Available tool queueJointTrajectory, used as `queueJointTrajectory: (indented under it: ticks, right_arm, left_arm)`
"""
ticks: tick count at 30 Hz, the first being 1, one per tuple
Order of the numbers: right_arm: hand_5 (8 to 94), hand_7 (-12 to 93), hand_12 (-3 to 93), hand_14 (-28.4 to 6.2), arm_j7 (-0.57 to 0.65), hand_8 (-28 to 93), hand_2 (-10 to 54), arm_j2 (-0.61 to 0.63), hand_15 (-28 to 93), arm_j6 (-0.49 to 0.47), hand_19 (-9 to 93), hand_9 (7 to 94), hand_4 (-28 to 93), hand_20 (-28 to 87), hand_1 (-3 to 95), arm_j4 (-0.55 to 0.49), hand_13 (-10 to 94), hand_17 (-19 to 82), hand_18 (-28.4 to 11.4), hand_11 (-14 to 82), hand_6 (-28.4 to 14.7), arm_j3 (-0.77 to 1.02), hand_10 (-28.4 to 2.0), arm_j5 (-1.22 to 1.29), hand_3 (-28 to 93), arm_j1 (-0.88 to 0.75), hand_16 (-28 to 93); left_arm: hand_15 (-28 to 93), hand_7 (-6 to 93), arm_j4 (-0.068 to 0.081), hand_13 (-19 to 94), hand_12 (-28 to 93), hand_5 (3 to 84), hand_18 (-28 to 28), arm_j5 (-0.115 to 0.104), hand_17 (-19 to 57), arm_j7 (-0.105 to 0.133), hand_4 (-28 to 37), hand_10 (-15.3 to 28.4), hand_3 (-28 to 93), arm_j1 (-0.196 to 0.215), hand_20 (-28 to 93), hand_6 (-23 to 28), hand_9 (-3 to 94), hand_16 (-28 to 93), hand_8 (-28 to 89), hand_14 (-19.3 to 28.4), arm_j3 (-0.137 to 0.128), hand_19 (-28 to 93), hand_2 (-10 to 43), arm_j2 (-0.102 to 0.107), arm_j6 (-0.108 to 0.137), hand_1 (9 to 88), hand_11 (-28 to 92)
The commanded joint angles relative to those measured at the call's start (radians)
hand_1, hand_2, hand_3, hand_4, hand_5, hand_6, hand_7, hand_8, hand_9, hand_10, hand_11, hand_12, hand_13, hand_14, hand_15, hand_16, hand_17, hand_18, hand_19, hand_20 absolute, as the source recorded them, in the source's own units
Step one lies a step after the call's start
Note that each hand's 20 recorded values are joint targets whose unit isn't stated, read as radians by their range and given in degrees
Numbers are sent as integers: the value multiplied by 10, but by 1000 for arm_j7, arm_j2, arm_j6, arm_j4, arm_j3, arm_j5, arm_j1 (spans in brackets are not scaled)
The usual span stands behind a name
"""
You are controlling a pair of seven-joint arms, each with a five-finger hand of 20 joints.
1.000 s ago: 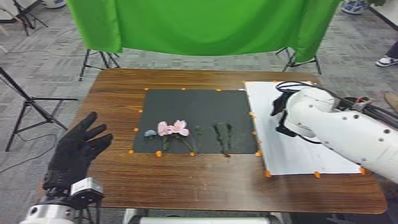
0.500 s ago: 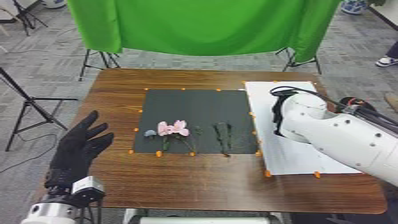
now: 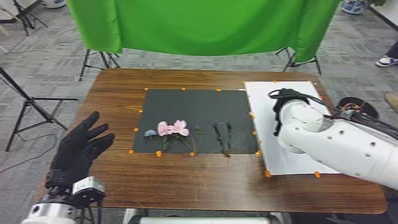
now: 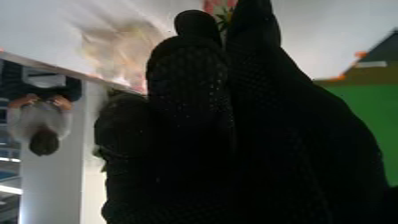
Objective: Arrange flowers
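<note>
My left hand (image 3: pixel 75 150) is open above the table's left side, away from the flowers. On the dark mat (image 3: pixel 191 102) lie pink flowers (image 3: pixel 173 128), a small grey-blue bloom (image 3: pixel 150 133) and dark green stems (image 3: pixel 223 138). My right hand (image 3: pixel 283 100) is over the far part of the white sheet (image 3: pixel 277 160), partly hidden by its own arm. In the right wrist view, blurred pale petals (image 4: pixel 124 47) are beside my right hand (image 4: pixel 191 95), with a reddish flower (image 4: pixel 218 7) beyond it. Whether the hand holds a flower, I cannot tell.
Orange markers (image 3: pixel 267 173) line the sheet and mat on the brown table (image 3: pixel 178 185). A green cloth (image 3: pixel 204 27) hangs behind the far edge. A dark round object (image 3: pixel 357 107) stands at the right, close to my right arm.
My right hand has stayed in about the same place over the sheet and turned, while its forearm has swung nearer. The left hand and the flowers on the mat have stayed still.
</note>
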Motion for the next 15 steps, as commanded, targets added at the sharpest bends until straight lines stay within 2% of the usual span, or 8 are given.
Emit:
queueJointTrajectory:
  ticks: [1,2,3,4,5,8,11,15]
  right_arm:
    - [736,368,311,-22,-35,39,-95,26,598,34,932,896,-283,232,614,-96,851,572,-110,69,10,39,-78,-47,749,65,165]
    - [737,368,312,-22,-47,40,-95,26,599,34,932,897,-283,235,614,-111,851,572,-111,70,10,44,-78,-54,750,65,165]
    - [738,367,312,-22,-60,40,-95,20,600,33,932,898,-283,238,614,-124,851,572,-111,70,9,46,-79,-57,751,70,165]
    - [740,365,313,-22,-70,40,-95,18,601,30,932,899,-283,242,614,-143,852,572,-111,70,9,57,-80,-56,752,62,165]
    - [741,364,313,-22,-88,42,-95,8,602,31,932,900,-283,246,614,-154,852,572,-111,69,8,63,-80,-56,751,62,165]
    - [743,360,312,-23,-139,42,-95,-29,605,12,932,901,-283,254,613,-194,852,571,-113,69,7,86,-81,-54,754,44,166]
    - [742,360,311,-23,-178,43,-95,-86,607,-16,932,901,-283,262,613,-217,851,569,-114,68,9,113,-82,-32,753,19,166]
    - [741,361,309,-23,-207,42,-95,-170,608,-35,932,900,-283,271,613,-214,851,566,-115,67,9,111,-80,-28,751,3,166]
  left_arm:
    - [581,77,-6,204,107,335,284,0,-65,2,-216,188,621,24,-16,83,280,-128,-72,278,-13,587,78,-2,-2,285,247]
    - [581,77,-6,204,107,335,284,2,-65,-2,-216,187,620,27,-16,83,280,-128,-72,277,-17,587,78,-5,-3,286,248]
    - [581,77,-9,204,107,336,284,-8,-64,15,-216,188,620,35,-16,83,280,-128,-73,277,-18,587,78,5,7,286,249]
    - [581,77,-8,205,107,335,284,-1,-65,2,-216,187,621,35,-16,83,280,-128,-73,277,-24,587,78,-3,1,285,249]
    - [581,77,-10,205,107,335,284,-8,-64,12,-217,188,621,40,-16,83,280,-128,-73,277,-27,587,78,1,7,285,249]
    - [582,77,-12,205,106,336,284,-5,-64,4,-216,188,622,51,-16,83,280,-128,-73,277,-43,588,78,-11,8,285,250]
    - [583,79,-15,205,106,337,284,-16,-64,13,-216,188,622,63,-16,83,281,-128,-73,278,-51,589,78,-4,17,285,251]
    - [588,82,-15,206,107,336,284,-8,-64,3,-217,188,623,59,-17,82,281,-128,-74,278,-53,590,77,-17,11,285,255]
